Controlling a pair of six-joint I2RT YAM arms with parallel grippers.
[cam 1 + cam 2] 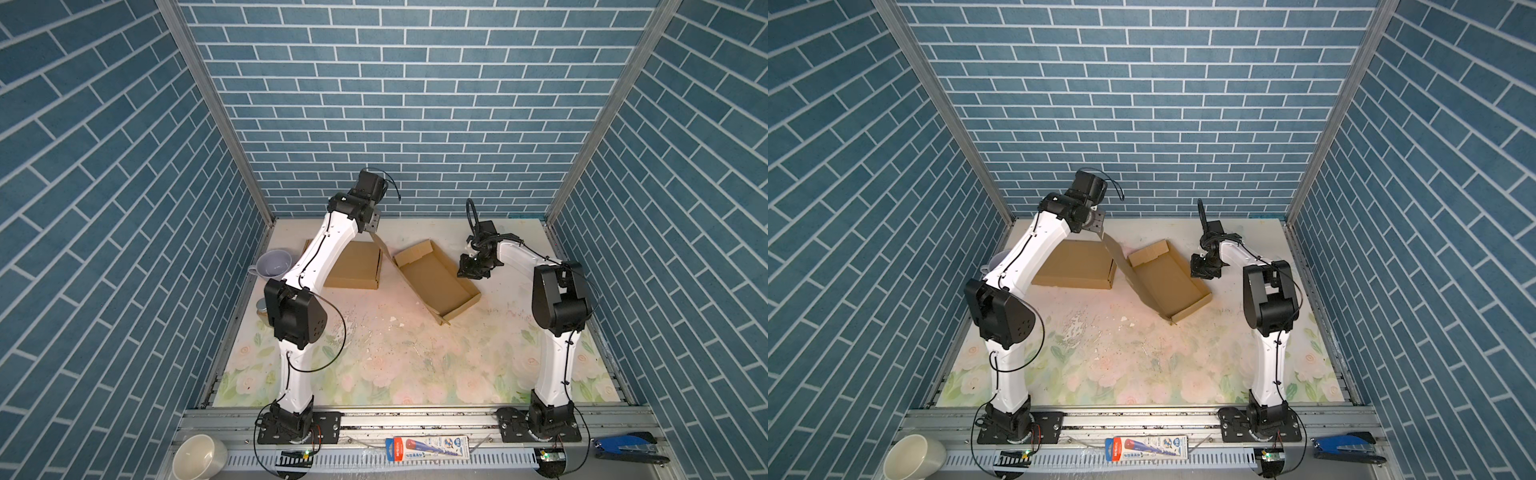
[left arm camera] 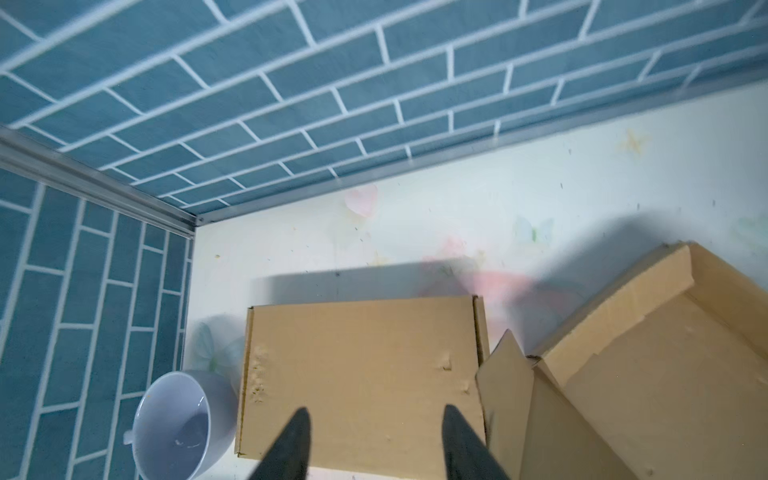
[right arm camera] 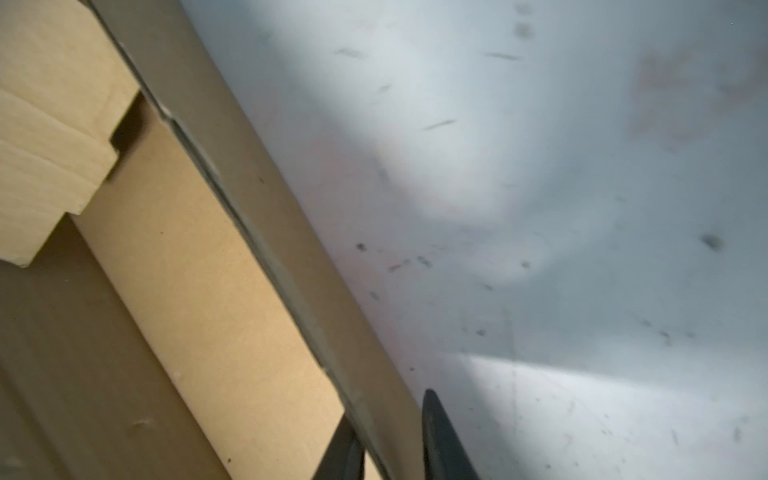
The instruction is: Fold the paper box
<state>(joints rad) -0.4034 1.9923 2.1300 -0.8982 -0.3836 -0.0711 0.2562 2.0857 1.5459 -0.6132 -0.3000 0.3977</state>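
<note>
**Cup [image 1: 199, 457] and pen pack [image 1: 428, 448] up front; box [image 1: 436, 282] open behind, lid up**

Both lie along the lower edge of both top views, off the table [image 1: 395, 357], with a stapler [image 1: 627, 446] at lower right. None of them looks part of the job.

On the table, the box sits right of centre in the upper half, turned at an angle. Its tray walls stand, and its lid [image 1: 1128, 268] rises tilted from the left long side toward the upper left.

The left gripper [image 2: 376, 413] is wide with nothing between its fingers. It hangs over a closed box [image 2: 361, 374] just left of the open one. In the left wrist view the lid's top corner stands at lower right, just beside the gripper but apart from it. A mug [image 2: 174, 424] stands upright at lower left of that view.

The right gripper [image 3: 388, 411] is narrow and sits at the tray's right long wall. One finger is inside the tray and one outside, and the wall fills the gap between them. It looks pinched, though the blur hides the actual contact.

The box appears to be corrugated card. It is probably light, stiff across its panels, ready to bend along its creases, and likely to slide on the smooth table. Dents on the closed box suggest the card crushes under a hard pinch. The best hold is probably the lid's free edge near its middle, while the pinch on the wall keeps the tray from skating.
</note>
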